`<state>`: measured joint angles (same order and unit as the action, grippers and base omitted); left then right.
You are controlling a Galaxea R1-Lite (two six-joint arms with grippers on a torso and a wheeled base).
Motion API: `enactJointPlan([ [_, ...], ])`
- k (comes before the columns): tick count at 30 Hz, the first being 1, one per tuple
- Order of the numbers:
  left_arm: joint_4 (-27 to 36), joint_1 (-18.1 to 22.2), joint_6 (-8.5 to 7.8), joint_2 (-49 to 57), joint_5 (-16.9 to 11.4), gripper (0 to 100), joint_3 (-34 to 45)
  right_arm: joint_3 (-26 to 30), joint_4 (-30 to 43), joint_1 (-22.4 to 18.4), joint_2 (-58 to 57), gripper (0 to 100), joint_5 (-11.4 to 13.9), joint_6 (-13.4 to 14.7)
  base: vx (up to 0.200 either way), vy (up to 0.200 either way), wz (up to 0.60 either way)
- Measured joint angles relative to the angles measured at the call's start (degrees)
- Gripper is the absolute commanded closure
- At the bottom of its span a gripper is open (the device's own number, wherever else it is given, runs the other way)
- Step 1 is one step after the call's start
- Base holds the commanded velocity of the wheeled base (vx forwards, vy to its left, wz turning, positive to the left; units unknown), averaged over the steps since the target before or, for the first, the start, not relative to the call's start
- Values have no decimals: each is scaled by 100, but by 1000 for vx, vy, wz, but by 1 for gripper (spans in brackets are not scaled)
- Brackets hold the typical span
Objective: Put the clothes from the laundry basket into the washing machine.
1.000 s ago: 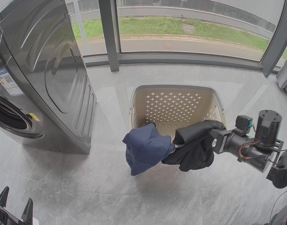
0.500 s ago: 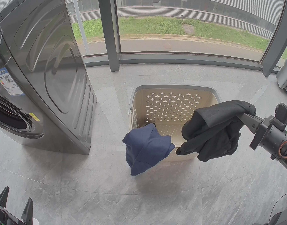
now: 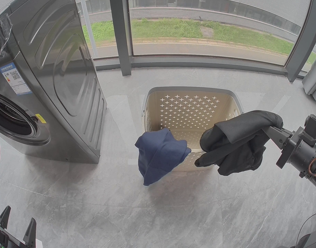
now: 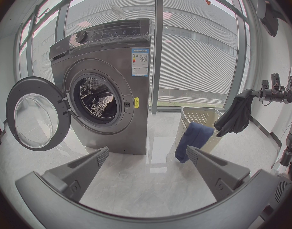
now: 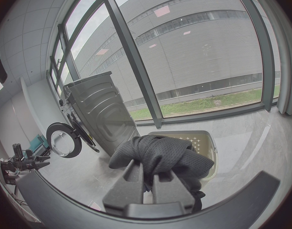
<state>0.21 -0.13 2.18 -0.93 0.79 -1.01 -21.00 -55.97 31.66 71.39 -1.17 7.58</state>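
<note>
Clamped on the crumpled dark grey garment by the cream perforated laundry basket, the right gripper has the open drum of the grey washing machine well to its left.

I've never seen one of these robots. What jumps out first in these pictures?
A dark garment dangles in the air, clamped in the right arm's jaws, at the laundry basket's right side. A blue garment hangs over the basket's near rim, and to the left the washing machine stands with its round door swung open.
</note>
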Motion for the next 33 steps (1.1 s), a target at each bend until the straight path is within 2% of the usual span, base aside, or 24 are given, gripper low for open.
enactJointPlan([
  [6, -2, 4, -2, 0, 2, 0, 0, -51, -2, 4, 46, 100, 6, 10, 0, 0, 0],
  [13, 4, -2, -5, 0, 5, 0, 0, -101, -389, 6, 330, 100, -11, -30, 0, 200, 0],
  [33, 9, -2, -2, 0, -1, 0, 0, -71, -405, 4, 535, 100, -27, -37, 0, 200, 0],
])
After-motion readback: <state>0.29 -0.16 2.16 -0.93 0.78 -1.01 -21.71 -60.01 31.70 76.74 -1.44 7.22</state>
